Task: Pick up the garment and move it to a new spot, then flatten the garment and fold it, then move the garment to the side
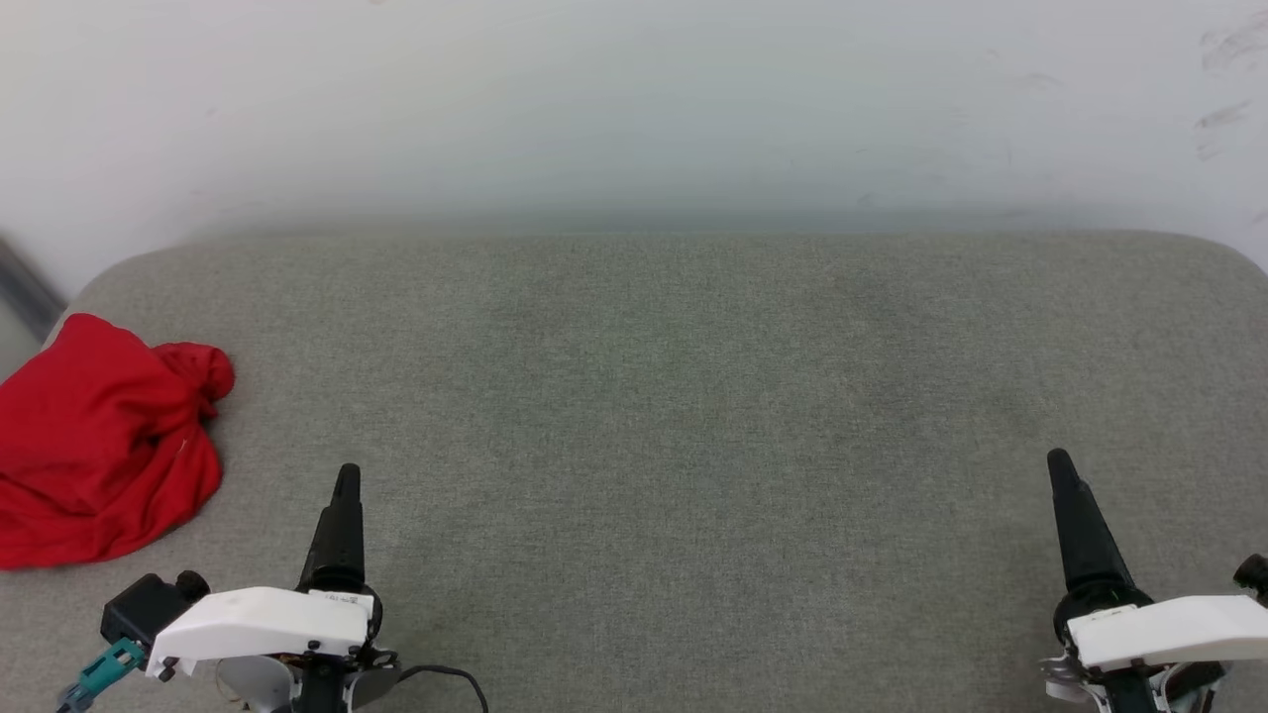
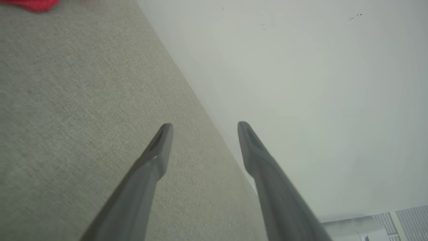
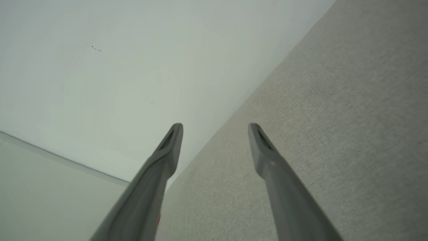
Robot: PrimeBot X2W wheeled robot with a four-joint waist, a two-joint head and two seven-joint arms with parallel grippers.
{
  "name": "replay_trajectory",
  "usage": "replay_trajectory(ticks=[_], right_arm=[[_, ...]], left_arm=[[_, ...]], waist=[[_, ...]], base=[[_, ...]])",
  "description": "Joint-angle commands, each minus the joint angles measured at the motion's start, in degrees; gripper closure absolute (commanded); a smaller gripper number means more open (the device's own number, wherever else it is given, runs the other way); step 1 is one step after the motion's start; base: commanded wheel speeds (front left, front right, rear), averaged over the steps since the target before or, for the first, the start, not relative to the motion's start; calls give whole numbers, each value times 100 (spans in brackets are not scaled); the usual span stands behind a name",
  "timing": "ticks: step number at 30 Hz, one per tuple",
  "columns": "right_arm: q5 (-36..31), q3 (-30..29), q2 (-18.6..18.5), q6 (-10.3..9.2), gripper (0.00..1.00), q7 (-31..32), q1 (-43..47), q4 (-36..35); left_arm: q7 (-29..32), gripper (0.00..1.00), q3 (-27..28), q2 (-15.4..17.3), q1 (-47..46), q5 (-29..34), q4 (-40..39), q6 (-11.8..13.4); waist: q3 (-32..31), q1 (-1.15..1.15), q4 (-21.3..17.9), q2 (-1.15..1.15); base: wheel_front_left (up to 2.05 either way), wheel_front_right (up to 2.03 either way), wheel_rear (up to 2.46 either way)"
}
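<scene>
Red garment (image 1: pixel 104 436) lies bunched left of my left gripper (image 2: pixel 204 125) — it and my right gripper (image 3: pixel 215 125) are spread, empty.

My head feed comes through bright and even, with soft, diffuse light, no glare and no hard shadows on the grey fabric surface (image 1: pixel 693 416). The white wall (image 1: pixel 634 99) behind it looks washed out, and it turns hazy and a little dimmer where it meets the fabric. The red garment (image 1: pixel 99 436) is strongly saturated, with only gentle shading in its folds. In both wrist feeds the dark fingers (image 2: pixel 147 174) go soft and out of focus toward the bottom edge. The fabric weave is crisp mid-frame but smears near the corners.
</scene>
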Motion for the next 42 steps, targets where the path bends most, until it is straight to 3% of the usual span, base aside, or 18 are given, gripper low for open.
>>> replay_trajectory(ticks=[1,21,42], right_arm=[[-399,56,-4,0,0,-72,-18,-143],[-2350,161,-2,0,0,-448,235,-232],[-3674,168,0,0,0,-792,456,-357]], left_arm=[[-72,0,-53,16,-50,306,-128,52],[-449,0,-325,19,118,2153,-260,354],[-794,0,-624,22,261,3638,-340,475]], waist=[[1,0,2,0],[8,0,12,0],[12,0,9,0]], base=[[0,0,0],[0,0,0],[0,0,0]])
